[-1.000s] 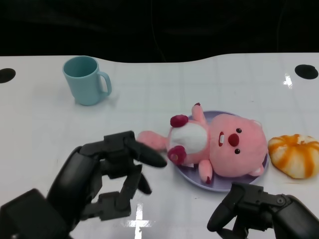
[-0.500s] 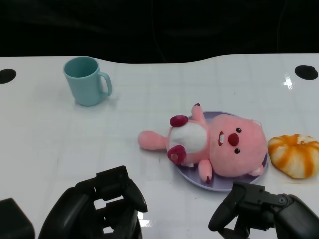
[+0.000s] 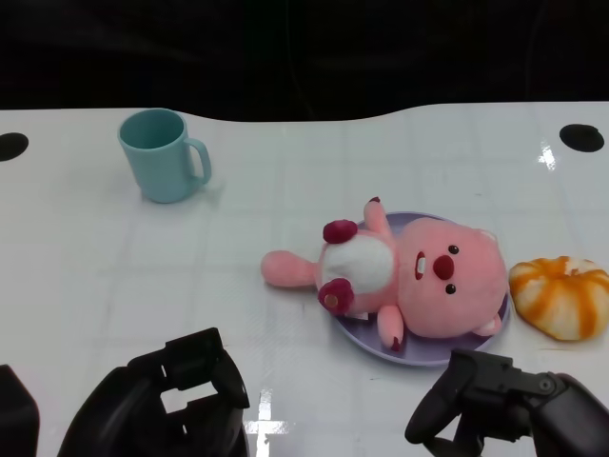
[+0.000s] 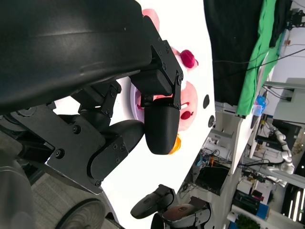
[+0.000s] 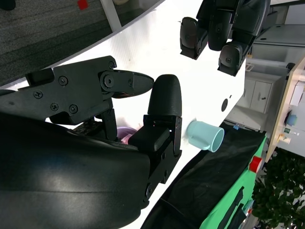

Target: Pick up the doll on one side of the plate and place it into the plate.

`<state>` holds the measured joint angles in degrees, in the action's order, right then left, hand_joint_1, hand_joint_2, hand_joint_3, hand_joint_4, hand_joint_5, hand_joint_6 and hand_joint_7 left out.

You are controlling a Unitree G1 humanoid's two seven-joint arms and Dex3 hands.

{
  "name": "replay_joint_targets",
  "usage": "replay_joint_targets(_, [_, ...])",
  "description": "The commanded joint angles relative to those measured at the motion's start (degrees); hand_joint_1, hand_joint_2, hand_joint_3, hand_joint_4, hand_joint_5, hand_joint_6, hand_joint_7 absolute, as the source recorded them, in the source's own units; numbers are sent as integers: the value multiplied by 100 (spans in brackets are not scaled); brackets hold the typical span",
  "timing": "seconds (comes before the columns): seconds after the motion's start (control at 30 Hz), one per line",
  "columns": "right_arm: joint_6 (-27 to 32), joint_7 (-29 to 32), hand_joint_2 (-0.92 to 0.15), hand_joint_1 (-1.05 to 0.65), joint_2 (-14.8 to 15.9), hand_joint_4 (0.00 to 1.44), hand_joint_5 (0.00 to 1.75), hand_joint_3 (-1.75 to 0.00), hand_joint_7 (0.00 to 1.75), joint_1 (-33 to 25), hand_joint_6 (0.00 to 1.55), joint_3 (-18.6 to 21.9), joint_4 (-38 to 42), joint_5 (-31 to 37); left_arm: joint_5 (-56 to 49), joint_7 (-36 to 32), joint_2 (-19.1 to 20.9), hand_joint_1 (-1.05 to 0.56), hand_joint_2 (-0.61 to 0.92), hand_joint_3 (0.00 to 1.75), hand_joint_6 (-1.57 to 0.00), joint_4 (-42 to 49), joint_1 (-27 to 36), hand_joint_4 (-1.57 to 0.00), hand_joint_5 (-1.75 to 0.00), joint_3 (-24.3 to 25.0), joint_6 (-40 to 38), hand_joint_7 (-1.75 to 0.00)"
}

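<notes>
The white surface (image 3: 114,286) carries everything in view, and near its middle-right lies the lavender plate (image 3: 354,332). The pink doll (image 3: 409,276) rests on its back across that plate: head and belly lie inside the rim, while one pale pink limb reaches past the rim onto the surface toward the robot's left.

The doll looks like a plush toy, so it is probably light, soft and easily squashed, with a fuzzy cover that should not slip. It would likely sag if lifted by a limb. A grasp around the white belly, or around the body just below the head, seems the surest hold. The overhanging limb is the easiest part to reach from the left, though pulling there might drag the toy off the plate.

Just beside the plate on the robot's right sits an orange-and-white striped toy (image 3: 561,296). A teal mug (image 3: 160,154) stands well apart at the far left.

The left hand (image 3: 181,405) is low at the near edge, fingers nearly closed and holding nothing. The right hand (image 3: 500,409) likewise grasps nothing, fingers loosely spread.
</notes>
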<state>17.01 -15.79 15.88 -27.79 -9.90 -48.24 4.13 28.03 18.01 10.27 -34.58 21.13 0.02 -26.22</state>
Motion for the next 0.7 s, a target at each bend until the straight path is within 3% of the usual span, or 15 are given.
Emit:
replay_joint_targets(0.03, [-95, 7, -92, -26, 53, 66, 159, -34, 130, -71, 59, 52, -71, -14, 61, 102, 131, -19, 44, 126, -72, 48, 17, -80, -175, 37, -19, -157])
replay_joint_targets(0.7, [-208, -25, -92, -24, 53, 64, 161, -36, 131, -71, 58, 94, 4, -13, 10, 11, 200, -23, 43, 128, -72, -92, 11, -81, -175, -59, -185, -160])
